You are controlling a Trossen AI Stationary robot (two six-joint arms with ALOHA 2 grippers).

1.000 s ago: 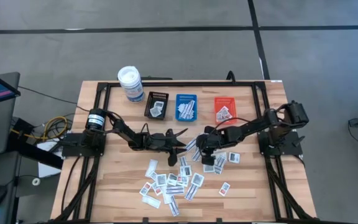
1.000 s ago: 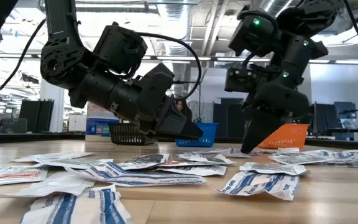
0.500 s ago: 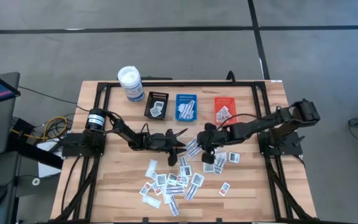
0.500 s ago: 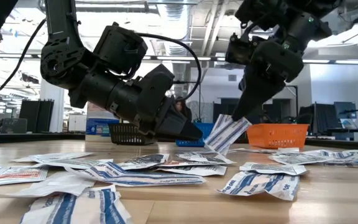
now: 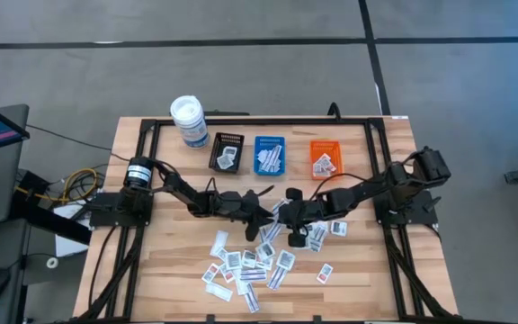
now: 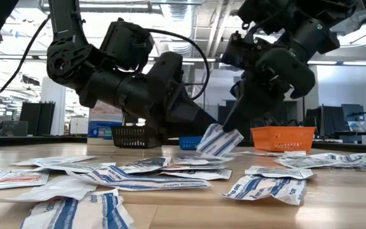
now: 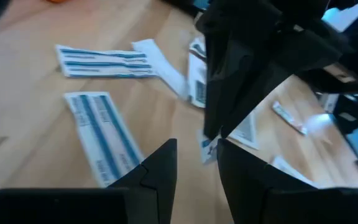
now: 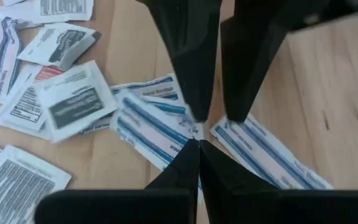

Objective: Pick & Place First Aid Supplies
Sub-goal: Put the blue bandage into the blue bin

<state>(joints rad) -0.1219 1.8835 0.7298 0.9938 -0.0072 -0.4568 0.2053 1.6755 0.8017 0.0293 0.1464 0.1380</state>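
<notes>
1. I see the table strewn with first aid supplies, a loose heap in the middle front.
2. My left gripper waits beside, fingers parted, holding nothing.
3. My right gripper is pinched shut on a blue-striped packet, lifted just above the heap, long axis sloping down toward the left gripper.
4. I judge it light, floppy and slippery; best taken by an edge.
</notes>
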